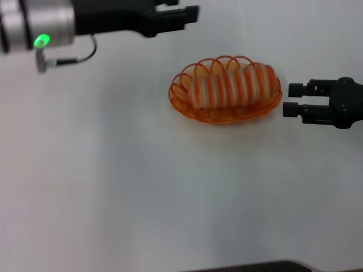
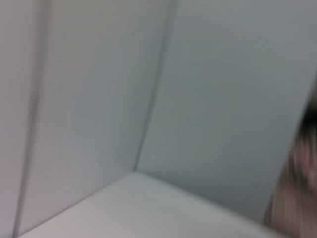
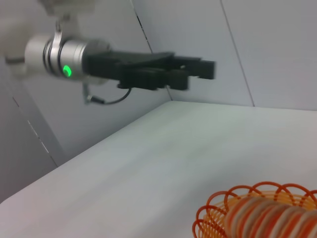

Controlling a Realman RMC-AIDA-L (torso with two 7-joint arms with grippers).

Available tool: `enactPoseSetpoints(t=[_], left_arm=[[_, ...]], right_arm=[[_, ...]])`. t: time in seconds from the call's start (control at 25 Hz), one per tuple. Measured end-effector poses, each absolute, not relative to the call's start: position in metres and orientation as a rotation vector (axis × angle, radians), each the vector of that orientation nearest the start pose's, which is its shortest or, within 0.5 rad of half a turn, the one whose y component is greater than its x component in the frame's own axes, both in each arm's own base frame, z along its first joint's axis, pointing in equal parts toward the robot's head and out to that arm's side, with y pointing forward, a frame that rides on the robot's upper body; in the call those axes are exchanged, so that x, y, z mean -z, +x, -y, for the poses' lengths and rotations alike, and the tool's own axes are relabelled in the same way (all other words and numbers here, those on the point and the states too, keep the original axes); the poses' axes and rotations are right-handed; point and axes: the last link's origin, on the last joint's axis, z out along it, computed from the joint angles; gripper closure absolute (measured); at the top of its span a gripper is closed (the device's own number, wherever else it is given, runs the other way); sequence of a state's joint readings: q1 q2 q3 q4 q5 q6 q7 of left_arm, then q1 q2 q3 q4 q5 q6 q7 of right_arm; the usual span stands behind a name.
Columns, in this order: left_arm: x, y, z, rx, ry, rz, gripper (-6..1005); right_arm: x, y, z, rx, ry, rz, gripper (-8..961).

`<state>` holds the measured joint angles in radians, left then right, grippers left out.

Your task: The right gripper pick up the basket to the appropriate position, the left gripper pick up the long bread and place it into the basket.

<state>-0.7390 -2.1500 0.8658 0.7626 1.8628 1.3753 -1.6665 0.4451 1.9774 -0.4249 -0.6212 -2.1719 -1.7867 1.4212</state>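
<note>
Bread lies inside the basket: the long bread (image 1: 233, 86), cream with orange-red crosswise stripes, rests lengthwise in the orange wire basket (image 1: 187, 110), its looped rim rising around the loaf on the far side. The basket sits on the white worktop (image 1: 113, 187), a little right of centre in the head view.

The right gripper (image 1: 292, 99) is low over the worktop just beside the basket's right end, apart from it, its two short fingers (image 1: 297, 89) pointing at the basket with a clear gap between them and nothing held.

The left gripper (image 1: 190, 11) is raised at the top middle of the head view, well apart from the basket, its slim black body reaching toward the right with a green light on the silver wrist and a thin cable (image 1: 79, 58) hanging below. Its fingers hold nothing; they are partly apart.

From the right wrist view the basket (image 3: 213, 218) and the striped loaf (image 3: 267, 218) sit close by, with the left gripper (image 3: 208, 69) up beyond them before grey wall panels (image 3: 277, 44). The left wrist view shows only those panels, a corner of the worktop (image 2: 148, 208) and a blurred strip of background at the right edge.
</note>
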Motion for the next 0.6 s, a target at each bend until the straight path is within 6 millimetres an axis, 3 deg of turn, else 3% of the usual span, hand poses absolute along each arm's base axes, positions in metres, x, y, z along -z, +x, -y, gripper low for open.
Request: enactPoseSetpoints(t=[0.16, 0.36, 0.6], left_arm=[[0.016, -0.199, -0.364, 0.990, -2.628, 0.803, 386], [0.017, -0.252, -0.329, 0.910, -2.578, 0.945, 385], [0.015, -0.280, -0.306, 0.834, -2.585, 1.038, 385]], right_arm=[[-0.054, 0.313, -0.288, -0.744, -2.679, -0.842, 312], [-0.056, 0.310, -0.293, -0.748, -2.682, -0.824, 312], [-0.056, 0.306, -0.298, -0.749, -2.685, -0.810, 312]])
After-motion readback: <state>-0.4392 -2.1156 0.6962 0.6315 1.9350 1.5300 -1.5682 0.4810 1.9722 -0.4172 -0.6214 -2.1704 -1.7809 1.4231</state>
